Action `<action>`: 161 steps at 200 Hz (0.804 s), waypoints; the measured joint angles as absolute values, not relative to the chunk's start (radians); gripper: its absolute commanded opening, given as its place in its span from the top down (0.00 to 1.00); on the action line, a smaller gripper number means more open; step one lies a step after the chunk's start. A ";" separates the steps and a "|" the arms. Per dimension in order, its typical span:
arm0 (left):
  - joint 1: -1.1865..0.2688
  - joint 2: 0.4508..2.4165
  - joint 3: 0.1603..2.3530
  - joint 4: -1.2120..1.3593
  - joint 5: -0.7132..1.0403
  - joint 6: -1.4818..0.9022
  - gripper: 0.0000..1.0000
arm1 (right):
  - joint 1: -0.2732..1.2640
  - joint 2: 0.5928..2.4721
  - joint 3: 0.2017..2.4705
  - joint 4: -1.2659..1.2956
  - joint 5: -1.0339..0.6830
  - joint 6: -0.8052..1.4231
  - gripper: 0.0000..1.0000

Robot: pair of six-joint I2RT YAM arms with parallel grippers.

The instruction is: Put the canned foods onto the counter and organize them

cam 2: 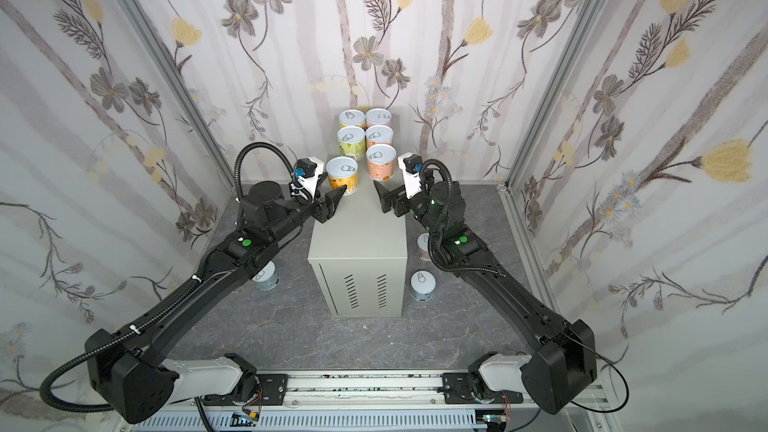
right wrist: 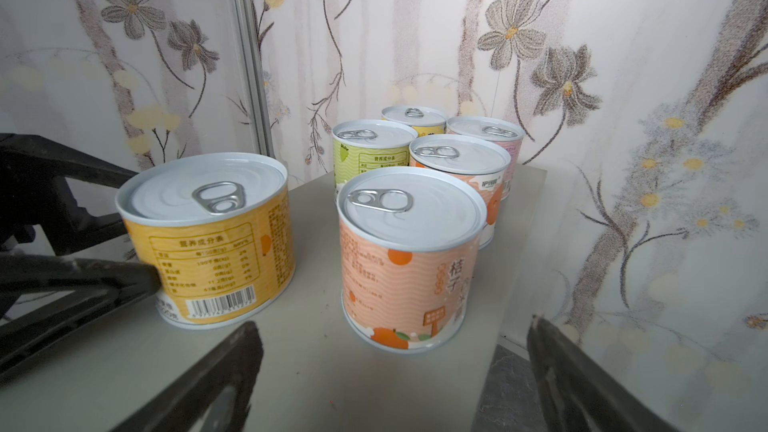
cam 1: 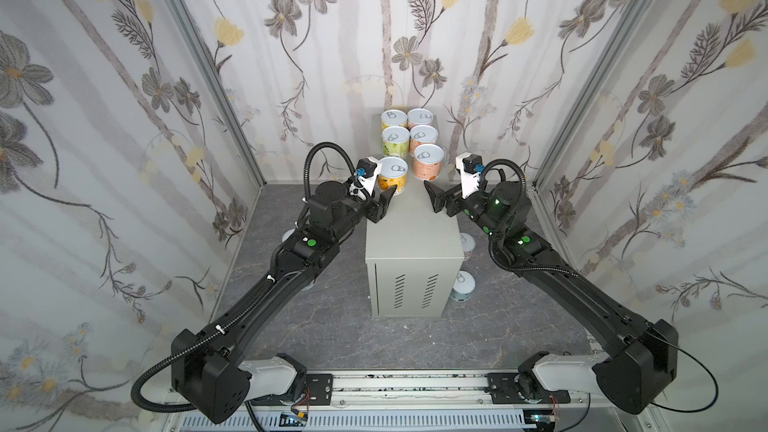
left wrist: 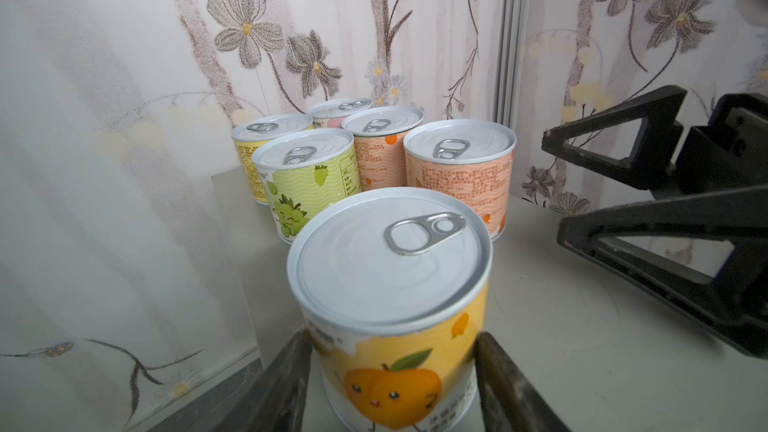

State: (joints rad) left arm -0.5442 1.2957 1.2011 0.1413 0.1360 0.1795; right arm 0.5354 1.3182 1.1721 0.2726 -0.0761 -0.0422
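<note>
Counter front half bare; yellow can near left edge. Left pincer clamped on its sides. Right pincer spread wide, empty, orange can just ahead.

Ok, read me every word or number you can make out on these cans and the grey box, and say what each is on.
"营养成分表": table heading on the yellow can.
"营养成分表": same heading on the green can.
"桔子": large characters on the nearest orange can.
Too small or blurred: table figures, barcode digits, other small print, brand marks.
The counter shows no writing.
</note>
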 measured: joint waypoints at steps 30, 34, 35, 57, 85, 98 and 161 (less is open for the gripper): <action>-0.544 1.311 1.208 0.157 0.135 0.181 0.39 | 0.533 1.324 1.173 0.273 -0.081 -0.041 0.00; -0.544 1.312 1.208 0.159 0.135 0.181 0.39 | 0.532 1.324 1.173 0.273 -0.080 -0.041 0.00; -0.544 1.312 1.208 0.160 0.135 0.181 0.39 | 0.532 1.324 1.174 0.273 -0.080 -0.041 0.00; -0.544 1.321 1.211 0.168 0.131 0.183 0.40 | 0.529 1.324 1.174 0.280 -0.080 -0.035 0.00; -0.544 1.335 1.218 0.180 0.126 0.183 0.41 | 0.528 1.324 1.174 0.280 -0.080 -0.035 0.00; -0.544 1.342 1.221 0.185 0.123 0.183 0.41 | 0.528 1.324 1.174 0.280 -0.080 -0.035 0.00; -0.544 1.389 1.259 0.193 0.105 0.183 0.41 | 0.526 1.330 1.174 0.280 -0.080 -0.035 0.00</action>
State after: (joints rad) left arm -0.5442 1.3888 1.2587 0.1932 0.1051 0.1825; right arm 0.5259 1.3296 1.1740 0.2802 -0.0799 -0.0345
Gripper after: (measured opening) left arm 0.593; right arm 0.996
